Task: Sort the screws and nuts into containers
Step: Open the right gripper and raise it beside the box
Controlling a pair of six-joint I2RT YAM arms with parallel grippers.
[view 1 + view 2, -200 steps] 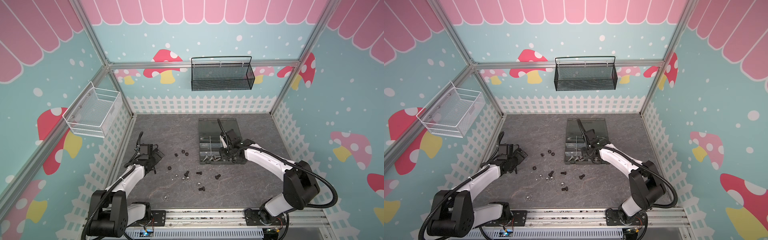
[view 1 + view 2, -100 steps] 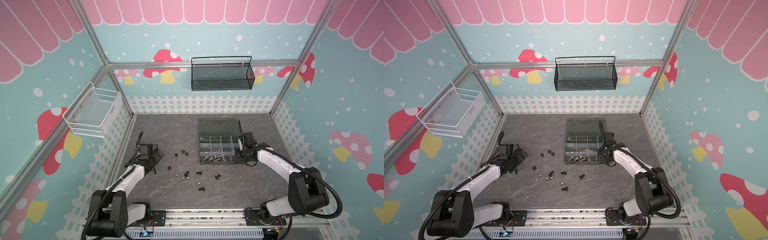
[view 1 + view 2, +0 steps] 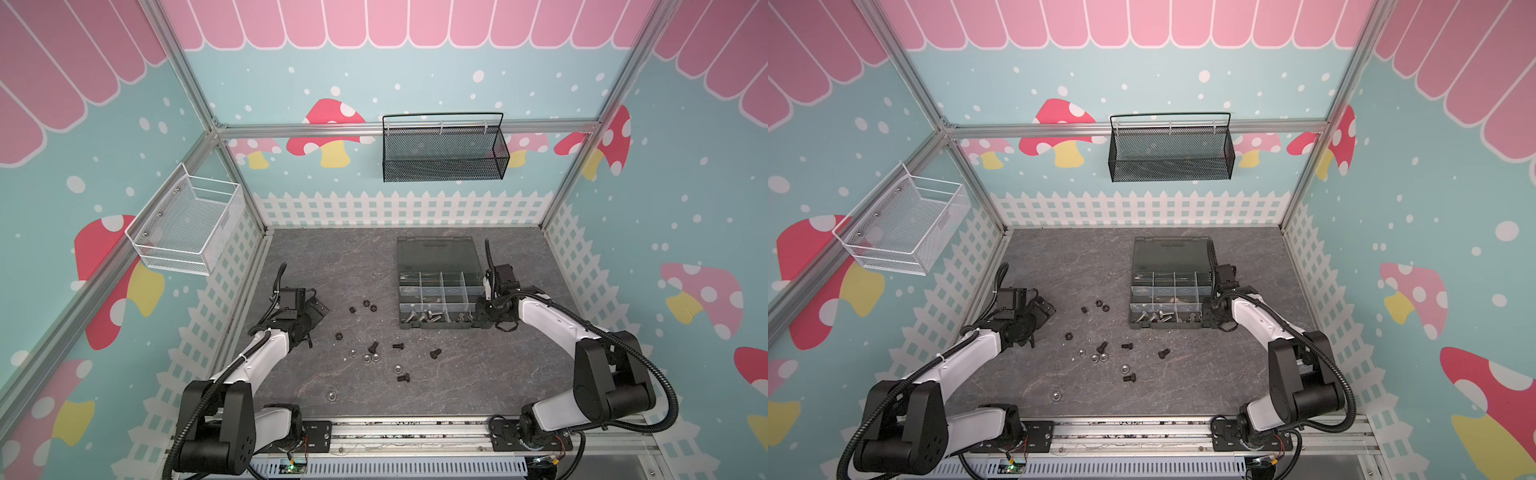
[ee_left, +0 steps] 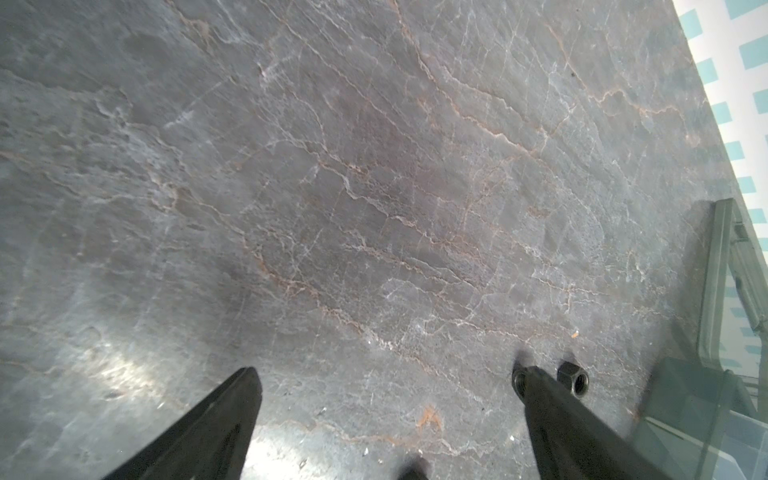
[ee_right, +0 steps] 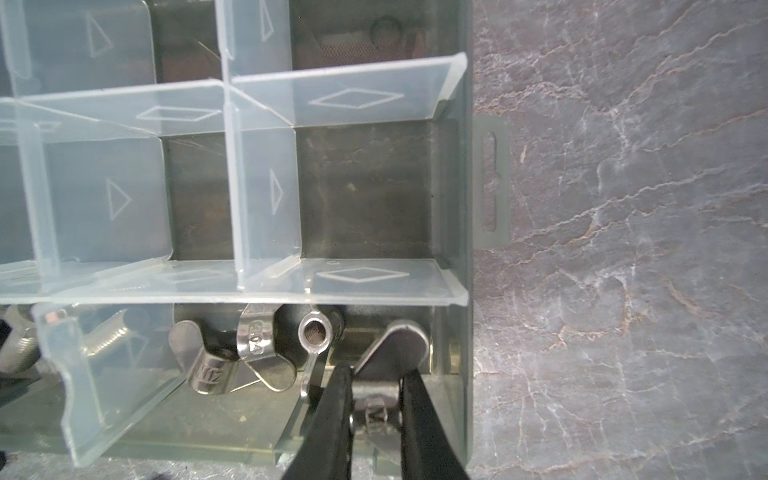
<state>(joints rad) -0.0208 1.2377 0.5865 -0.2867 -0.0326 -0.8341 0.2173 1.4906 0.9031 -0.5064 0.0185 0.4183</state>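
on the desk (image 3: 332, 270) the organizer box (image 3: 440, 327) lies open, unmoved. over the last second the right gripper (image 5: 376, 374) has swung from mid-box to the near right corner compartment. it is clenched, a wing nut (image 5: 403, 345) showing between its jaws; gripped or not, i cannot tell. the left gripper (image 4: 386, 372) waits released, as before. loose screws (image 3: 435, 353) and nuts (image 3: 366, 303) remain on the desk, so sorting looks unfinished.

A black mesh basket (image 3: 444, 154) hangs upper centre on the back wall. A white wire basket (image 3: 188, 227) hangs mid-left. The grey veined tabletop (image 3: 332, 266) fills the lower middle.
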